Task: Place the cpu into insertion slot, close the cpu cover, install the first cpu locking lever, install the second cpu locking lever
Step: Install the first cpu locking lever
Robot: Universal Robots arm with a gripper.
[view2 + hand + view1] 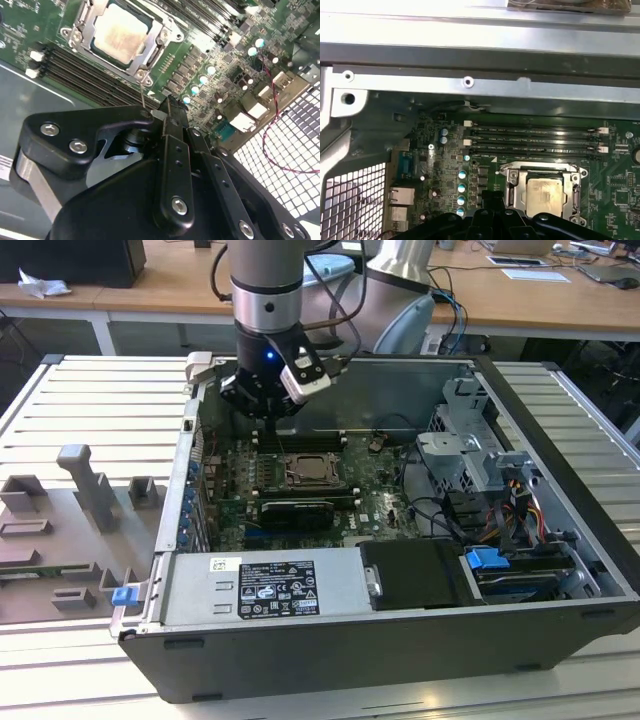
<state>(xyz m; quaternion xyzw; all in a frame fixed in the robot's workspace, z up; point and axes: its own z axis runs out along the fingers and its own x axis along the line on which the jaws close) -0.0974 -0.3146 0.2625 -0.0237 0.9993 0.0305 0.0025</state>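
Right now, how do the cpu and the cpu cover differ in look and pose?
The cpu is a solid pale beige-silver square; the cpu cover is a grey metal frame with a large open window. The cpu sits in the middle, seen through that window; the cpu cover lies around its edges. Both are square and lie flat on the green board.

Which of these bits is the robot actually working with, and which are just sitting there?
Job: pale square metal-topped cpu; thin grey metal cpu cover framing it; black gripper nearby.
Just there: long black memory slots; silver power supply box; grey plastic fixtures outside the case.
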